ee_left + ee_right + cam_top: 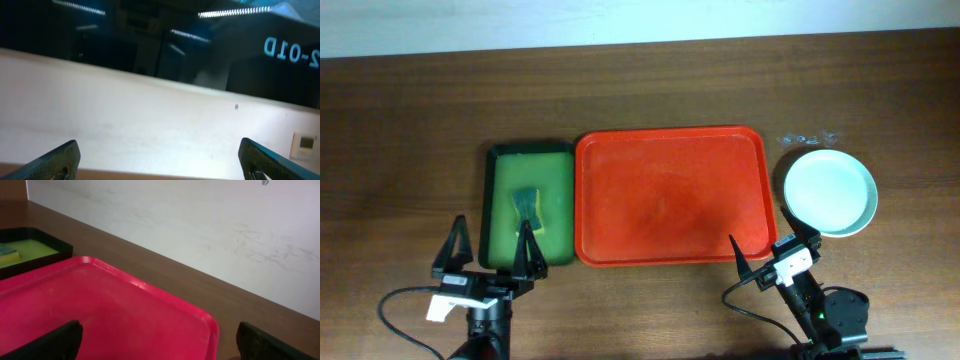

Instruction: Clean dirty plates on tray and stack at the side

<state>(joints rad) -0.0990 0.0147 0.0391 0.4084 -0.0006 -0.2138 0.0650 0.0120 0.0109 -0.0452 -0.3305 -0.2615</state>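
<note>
The red tray (670, 195) lies mid-table with nothing on it; its far right corner (150, 310) fills the right wrist view. The plates (830, 192) sit right of the tray on the wood, a pale mint-white round top one showing; how many lie beneath I cannot tell. My right gripper (775, 246) hovers open at the tray's near right corner, and in its wrist view the gripper (160, 330) has nothing between its fingers. My left gripper (492, 238) stands open by the green tray's near edge. In its own view the left gripper (159, 150) faces only the wall.
A dark green tray (498, 205) holding a yellow-green sponge (528, 205) lies against the red tray's left side. Small clear bits (810, 138) lie behind the plates. A white wall (200, 225) runs along the table's far edge.
</note>
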